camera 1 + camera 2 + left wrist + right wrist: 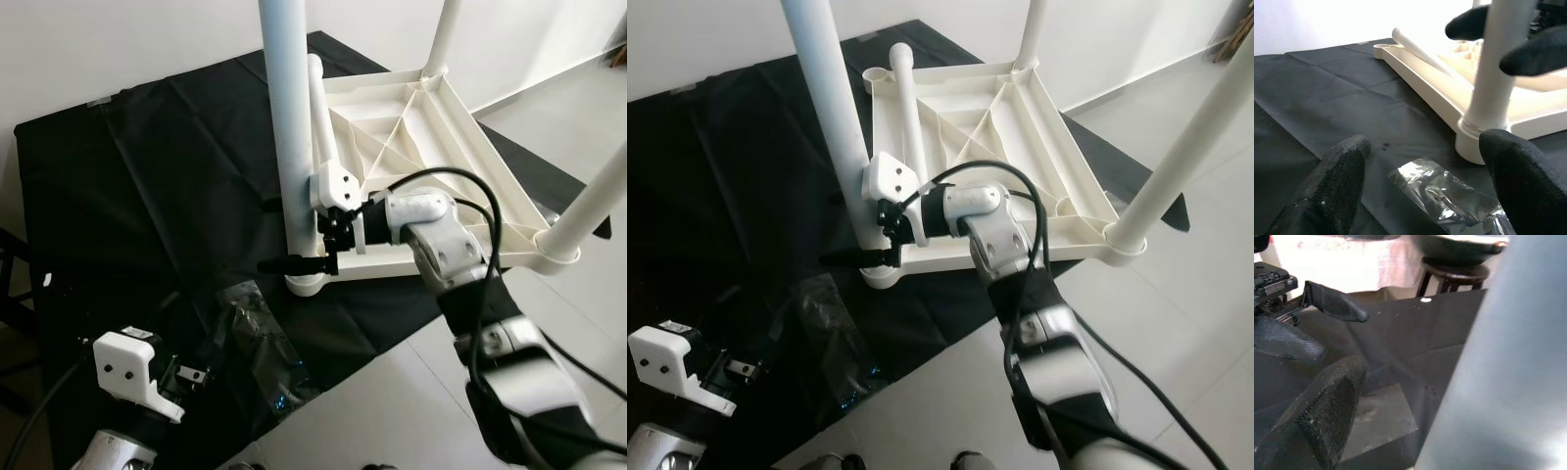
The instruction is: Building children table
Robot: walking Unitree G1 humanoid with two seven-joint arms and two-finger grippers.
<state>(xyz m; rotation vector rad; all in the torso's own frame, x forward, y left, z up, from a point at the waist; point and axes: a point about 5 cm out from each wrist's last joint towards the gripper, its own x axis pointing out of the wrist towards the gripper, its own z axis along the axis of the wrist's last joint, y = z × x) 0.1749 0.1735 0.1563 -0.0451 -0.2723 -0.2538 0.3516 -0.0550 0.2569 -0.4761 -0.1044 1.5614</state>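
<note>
Right gripper [306,235] open low around the near leg [290,127] of the upturned tabletop [441,127] — light, stiff, slick plastic, best held near the socket — left gripper [1420,181] open, empty.

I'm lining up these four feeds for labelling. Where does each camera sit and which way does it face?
Left eye, right eye: head, looking down at the upturned white table on black sheet; both arms show.
Left wrist: along the left end effector toward the near table leg.
Right wrist: right end effector's finger beside that leg.
All share the leg.
</note>
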